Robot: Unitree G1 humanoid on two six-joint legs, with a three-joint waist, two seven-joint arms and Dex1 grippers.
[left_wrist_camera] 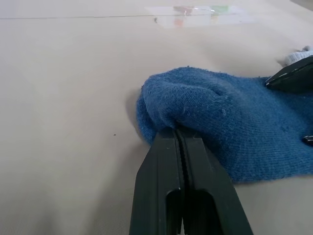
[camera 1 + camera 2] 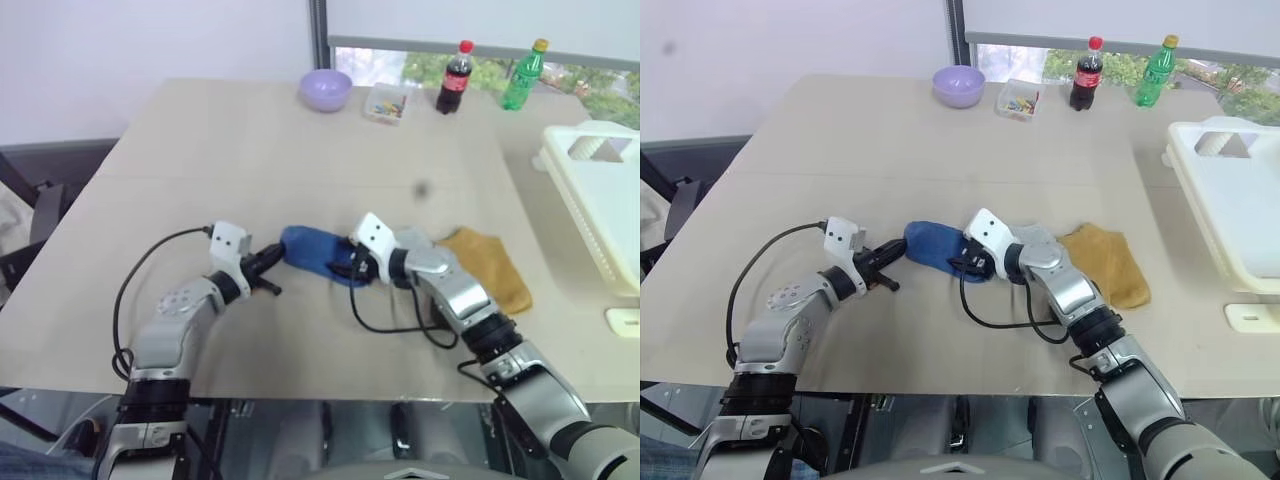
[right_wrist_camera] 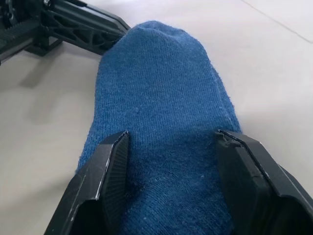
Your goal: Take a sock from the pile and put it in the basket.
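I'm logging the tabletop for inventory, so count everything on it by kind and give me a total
Socks: 3, blue, mustard, grey
Bottles: 2, cola, green
Bowl: 1, lilac
Clear box: 1
Basket: 1, cream-white
Total: 8

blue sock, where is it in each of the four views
Left eye: blue sock at table centre, between both claws.
Right eye: same spot.
Left wrist: right of centre, edge pinched.
Right wrist: centre, between open fingers.
Shared landmark: left claw at the sock's end.
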